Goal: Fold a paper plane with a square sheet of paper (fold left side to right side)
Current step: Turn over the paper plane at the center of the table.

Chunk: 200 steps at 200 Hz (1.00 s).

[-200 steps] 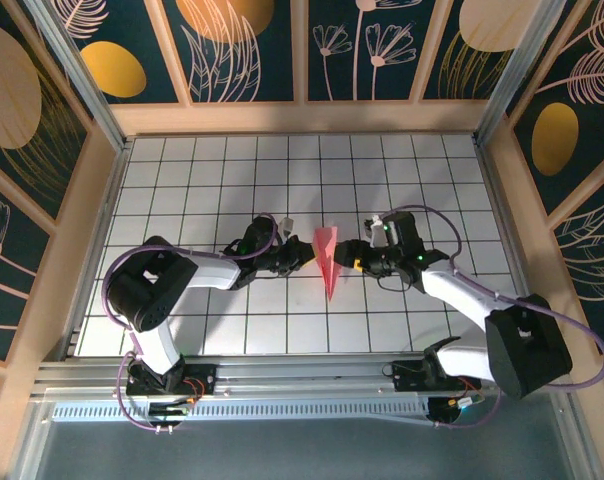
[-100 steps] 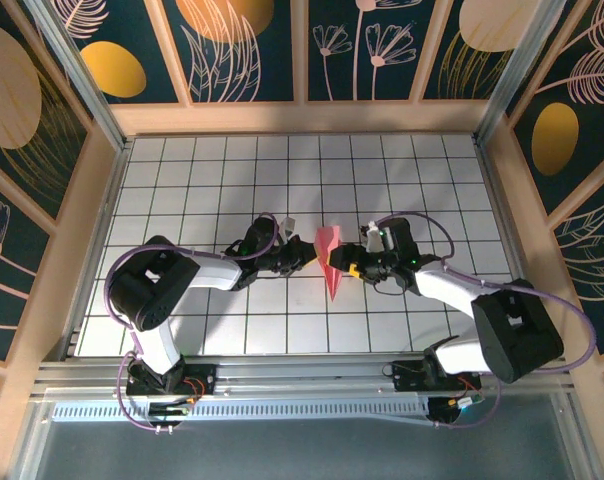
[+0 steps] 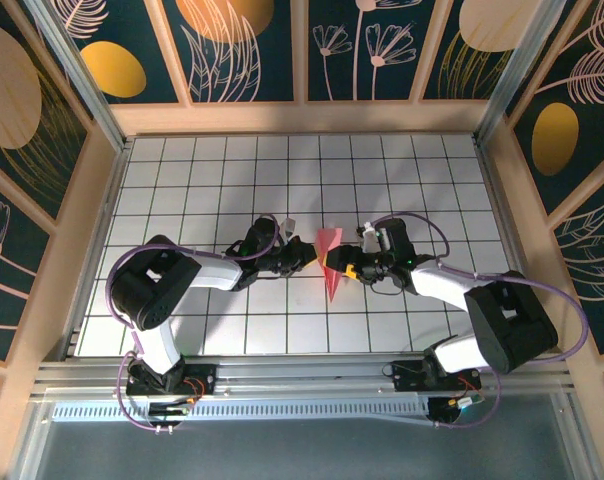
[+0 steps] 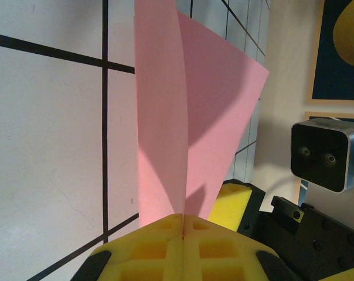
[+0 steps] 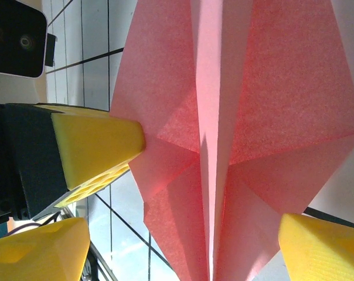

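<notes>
Top external: paper plane (image 3: 329, 262) long axis far-near, tip nearward.

The left arm (image 3: 197, 270) and the right arm (image 3: 444, 286) reach inward from their sides, elbows bent, wrists facing each other. The left gripper (image 3: 309, 256) has its pads pressed together on the paper plane (image 3: 327, 240). The right gripper (image 3: 334, 267), just beside it, has its jaws spread wide.
</notes>
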Tool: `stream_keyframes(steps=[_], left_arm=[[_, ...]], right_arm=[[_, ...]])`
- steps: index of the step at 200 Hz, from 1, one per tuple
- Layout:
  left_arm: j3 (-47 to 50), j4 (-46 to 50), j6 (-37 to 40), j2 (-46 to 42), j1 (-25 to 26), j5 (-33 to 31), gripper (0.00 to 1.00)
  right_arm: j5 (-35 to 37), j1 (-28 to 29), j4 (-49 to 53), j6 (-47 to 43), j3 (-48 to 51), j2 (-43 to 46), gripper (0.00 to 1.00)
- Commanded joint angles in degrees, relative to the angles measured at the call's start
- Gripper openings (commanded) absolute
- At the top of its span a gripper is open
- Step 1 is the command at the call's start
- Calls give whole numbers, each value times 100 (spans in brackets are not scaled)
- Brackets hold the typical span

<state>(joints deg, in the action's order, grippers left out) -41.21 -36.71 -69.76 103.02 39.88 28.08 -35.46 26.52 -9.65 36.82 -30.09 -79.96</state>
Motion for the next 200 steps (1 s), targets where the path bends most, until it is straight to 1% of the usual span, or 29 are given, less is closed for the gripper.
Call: stream_keyframes(steps=[1,38,45,54,100,115,159,200], left_arm=[[3,-188,-152,99,37,78,0],[7,-188,-151,104,51,83,0],[6,-188,-149,104,50,84,0],[3,-188,-148,104,55,82,0],[8,-196,-152,119,55,93,0],[1,-205,-156,127,64,93,0],[8,-223,-170,148,72,83,0],[-5,-199,-161,222,81,79,0]], right_arm=[[270,40,107,26,24,18,85],[413,36,141,71,37,44,86],[425,30,160,71,28,28,88],[426,33,174,54,20,17,88],[250,28,90,84,3,-56,88],[114,39,0,121,20,-96,87],[-169,89,-173,251,7,-243,78],[-4,173,13,200,-116,-225,71]])
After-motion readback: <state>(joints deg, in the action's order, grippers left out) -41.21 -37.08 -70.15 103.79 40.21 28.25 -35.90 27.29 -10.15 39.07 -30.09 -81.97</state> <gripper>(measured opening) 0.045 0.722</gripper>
